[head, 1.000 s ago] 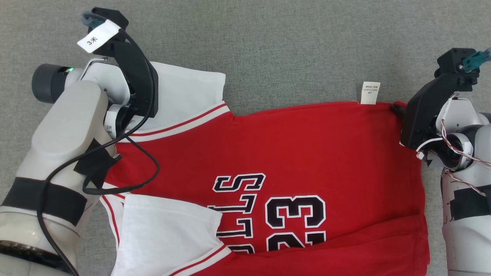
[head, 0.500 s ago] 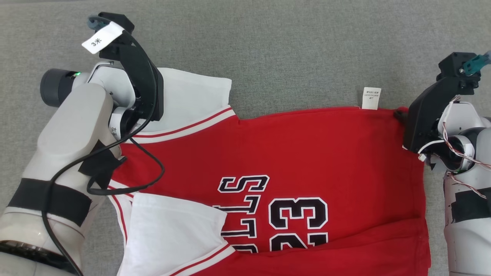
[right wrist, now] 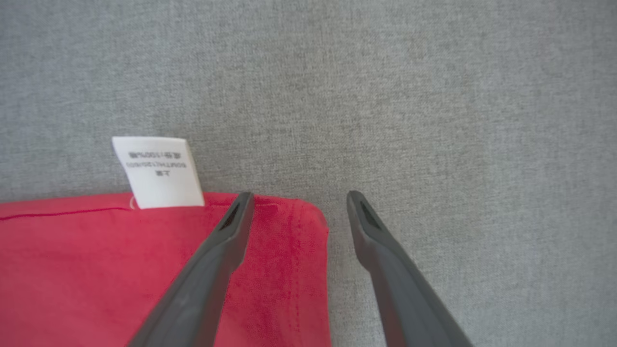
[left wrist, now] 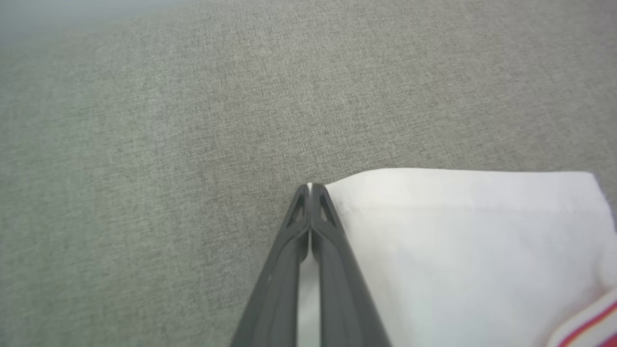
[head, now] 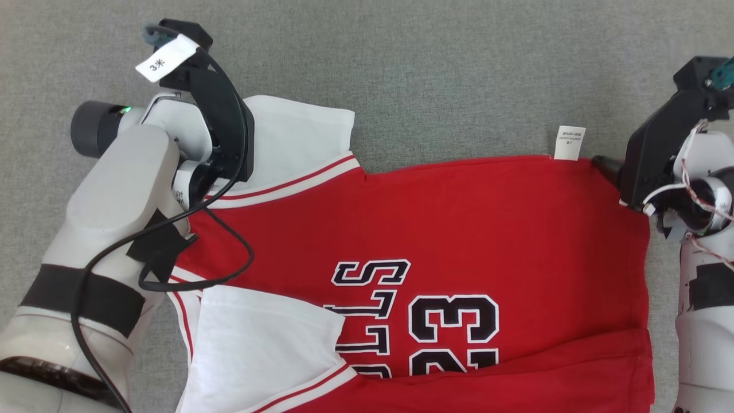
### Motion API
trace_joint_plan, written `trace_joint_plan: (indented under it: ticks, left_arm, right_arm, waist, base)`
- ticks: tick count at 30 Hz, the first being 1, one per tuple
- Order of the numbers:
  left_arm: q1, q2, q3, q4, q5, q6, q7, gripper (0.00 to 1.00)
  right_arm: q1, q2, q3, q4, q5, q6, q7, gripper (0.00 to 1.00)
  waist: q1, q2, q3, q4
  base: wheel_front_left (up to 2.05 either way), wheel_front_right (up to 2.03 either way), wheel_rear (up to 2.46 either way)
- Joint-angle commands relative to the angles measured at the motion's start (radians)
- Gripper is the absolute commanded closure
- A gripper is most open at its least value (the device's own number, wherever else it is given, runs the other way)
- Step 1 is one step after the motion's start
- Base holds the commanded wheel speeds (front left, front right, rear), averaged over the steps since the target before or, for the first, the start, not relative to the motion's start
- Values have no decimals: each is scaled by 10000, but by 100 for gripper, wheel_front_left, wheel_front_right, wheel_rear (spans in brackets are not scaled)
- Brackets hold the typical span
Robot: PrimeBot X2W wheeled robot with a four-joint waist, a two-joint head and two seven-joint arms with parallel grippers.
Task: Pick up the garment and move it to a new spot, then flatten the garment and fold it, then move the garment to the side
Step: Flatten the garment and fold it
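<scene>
Fingers first: from the head, the right fingers (head: 606,166) sit at the far right corner of the garment (head: 459,218), spread on the grey tabletop (head: 401,69). Left wrist: the left fingers (left wrist: 332,250) stay pinched shut on the white sleeve (left wrist: 458,241) edge. Right wrist: its pair has just sprung wide, dropping the hem corner (right wrist: 299,226) beside the care label (right wrist: 156,171), and looks set to grip it again.

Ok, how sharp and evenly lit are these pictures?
Head view: even light, no glare, crisp lettering on the red and white basketball jersey. Left wrist view: white sleeve washed out, grey woven surface blurred at top. Right wrist view: soft print on white care label.
</scene>
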State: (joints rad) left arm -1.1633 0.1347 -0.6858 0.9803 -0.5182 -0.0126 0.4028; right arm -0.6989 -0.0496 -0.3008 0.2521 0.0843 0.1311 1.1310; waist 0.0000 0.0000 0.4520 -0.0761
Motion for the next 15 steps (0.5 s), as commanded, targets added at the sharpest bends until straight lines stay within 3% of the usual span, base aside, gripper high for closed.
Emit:
trace_joint_plan:
  ticks: [1, 6, 7, 9, 10, 15]
  left_arm:
    - [-124, 6, -29, 26, -42, -26, -40, 100]
    - [-186, -28, -106, 58, -58, -37, -46, 100]
    - [-195, -35, -116, 72, -70, -48, -53, 100]
    - [-199, -47, -138, 101, -78, -74, -62, 100]
    - [-202, -48, -145, 116, -96, -87, -71, 100]
    - [-240, -29, -161, 202, -140, -104, -144, 100]
  right_arm:
    - [-158, -32, -46, -12, -111, -10, 27, 0]
    - [-192, -26, 8, 223, -66, -9, 157, 0]
    - [-150, -18, 44, 260, -25, -9, 159, 32]
    - [-67, -16, 132, 287, -9, -9, 102, 68]
    - [-39, -48, 181, 270, 2, -10, 43, 100]
    - [6, -196, 292, 322, 121, -10, -67, 100]
  waist:
    - [0, 0, 68, 33]
    - [0, 0, 195, 91]
    - [0, 0, 205, 97]
    - [0, 0, 213, 105]
    - [0, 0, 209, 109]
    - [0, 0, 144, 108]
  base:
    - [0, 0, 0]
    - [0, 0, 0]
    - [0, 0, 0]
    - [0, 0, 0]
    - [0, 0, 0]
    - [0, 0, 0]
